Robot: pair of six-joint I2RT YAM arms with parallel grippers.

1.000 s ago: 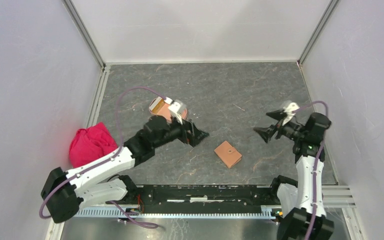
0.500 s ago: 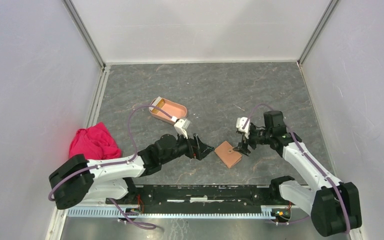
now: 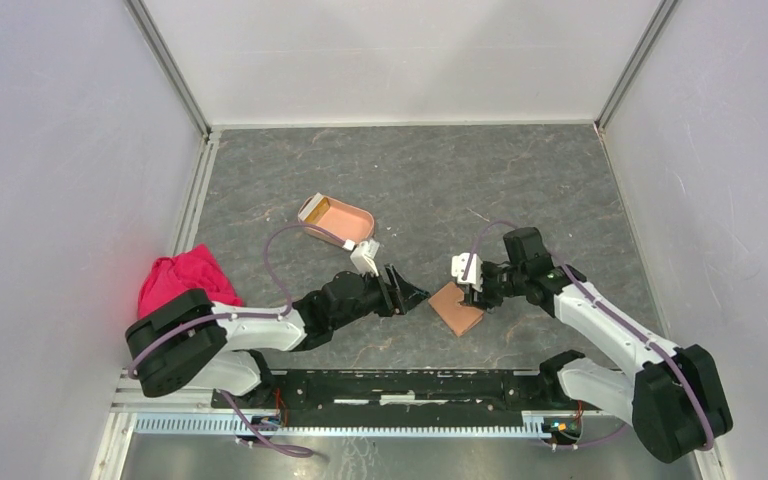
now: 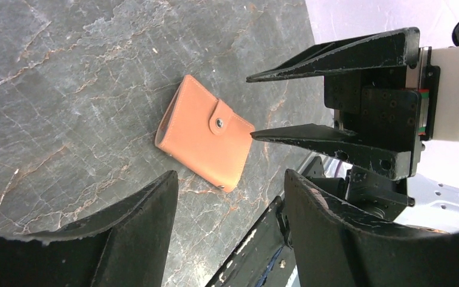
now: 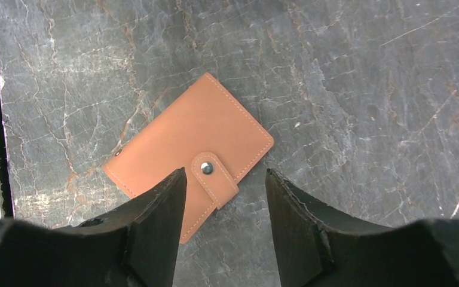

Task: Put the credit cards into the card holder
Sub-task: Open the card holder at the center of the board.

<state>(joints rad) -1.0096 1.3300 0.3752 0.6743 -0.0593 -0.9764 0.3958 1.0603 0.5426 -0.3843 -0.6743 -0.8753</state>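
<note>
The salmon-pink tray lies at the middle left of the table. Something orange lies inside it and a pale piece (image 3: 310, 208) sits at its left end; I cannot tell whether these are credit cards. No other card shows. My left gripper (image 3: 412, 295) is open and empty, low over the table just left of a closed brown leather wallet (image 3: 457, 308). My right gripper (image 3: 475, 293) is open and empty right above the wallet's far edge. In the right wrist view its jaws (image 5: 226, 173) straddle the wallet's (image 5: 179, 143) snap tab. The left wrist view shows the wallet (image 4: 200, 140) ahead of the left gripper (image 4: 230, 179).
A crumpled red cloth (image 3: 185, 285) lies at the left edge by the wall. White walls enclose the table on three sides. The black rail (image 3: 410, 385) with the arm bases runs along the near edge.
My left gripper has moved from the tray down and right towards the wallet. My right gripper has swung left and come down over the wallet. The tray is now uncovered.
</note>
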